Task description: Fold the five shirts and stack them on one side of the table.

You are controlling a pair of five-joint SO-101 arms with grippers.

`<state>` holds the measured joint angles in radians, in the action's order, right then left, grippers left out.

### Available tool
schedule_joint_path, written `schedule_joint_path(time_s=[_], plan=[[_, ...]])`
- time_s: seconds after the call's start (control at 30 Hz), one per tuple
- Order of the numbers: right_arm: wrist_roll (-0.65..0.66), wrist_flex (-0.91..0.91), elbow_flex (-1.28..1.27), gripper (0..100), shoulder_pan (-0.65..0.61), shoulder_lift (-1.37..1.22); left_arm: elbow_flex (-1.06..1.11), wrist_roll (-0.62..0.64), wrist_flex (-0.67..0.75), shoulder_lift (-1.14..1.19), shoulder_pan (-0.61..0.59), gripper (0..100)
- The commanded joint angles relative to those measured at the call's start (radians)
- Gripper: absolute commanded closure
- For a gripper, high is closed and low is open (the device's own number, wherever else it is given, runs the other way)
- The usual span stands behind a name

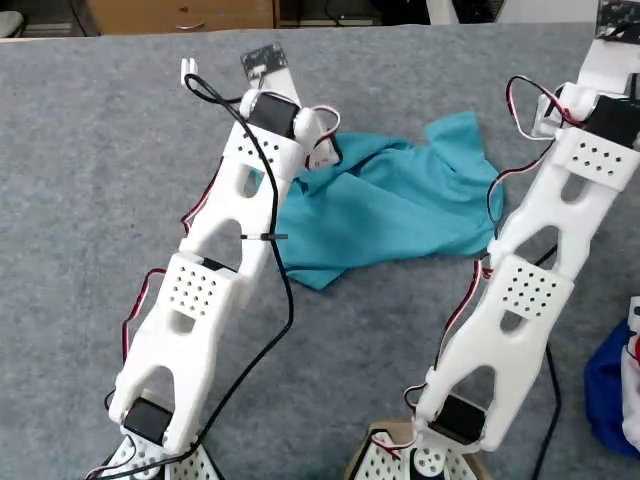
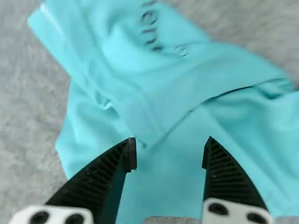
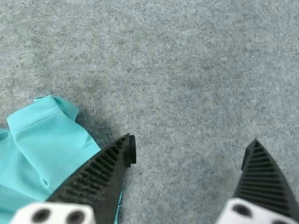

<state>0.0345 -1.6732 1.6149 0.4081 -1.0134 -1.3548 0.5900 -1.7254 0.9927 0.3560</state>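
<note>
Item one, teal shirt point(image 1: 390, 205): crumpled and unfolded, lying mid-desk between the two arms, one corner bunched up toward the far side, dark lettering partly visible on an upper layer in the left wrist view point(image 2: 187, 93). Support: grey felt-like desk point(image 1: 100, 150), bare around the shirt. Left arm point(image 1: 200, 290): stretched diagonally from the near edge, wrist above the shirt's left margin. Left gripper point(image 2: 170, 140): poised directly over the teal fabric, black ribbed fingers point(image 2: 107, 172) spread apart, a folded hem edge of the shirt lying in line with the gap; contact with the cloth not determinable. Right arm point(image 1: 530, 280): extended along the right side of the desk, reaching past the shirt's far right corner. Right gripper point(image 3: 192, 139): above bare grey surface, fingers point(image 3: 98, 177) set wide apart, nothing between them, a stitched corner of the teal shirt point(image 3: 37, 140) just beside one finger. Item two, dark blue cloth point(image 1: 610, 390): heaped at the right edge of the desk, near side, well apart from the teal shirt, cut off by the frame. Background: wooden furniture point(image 1: 180, 12) beyond the far edge of the desk.
</note>
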Motion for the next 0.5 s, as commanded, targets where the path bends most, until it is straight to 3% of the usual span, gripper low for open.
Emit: schedule_joint_path(time_s=[0.0,0.23,0.47], plan=[[0.011,0.005,0.041,64.9,-0.013,0.004,0.012,0.029,0.014,0.001,-0.006,76],[0.011,0.005,0.041,64.9,-0.015,0.004,0.021,0.029,0.118,0.064,-0.008,77],[0.011,0.005,0.041,64.9,-0.015,0.004,0.012,0.025,0.193,0.102,-0.012,89]])
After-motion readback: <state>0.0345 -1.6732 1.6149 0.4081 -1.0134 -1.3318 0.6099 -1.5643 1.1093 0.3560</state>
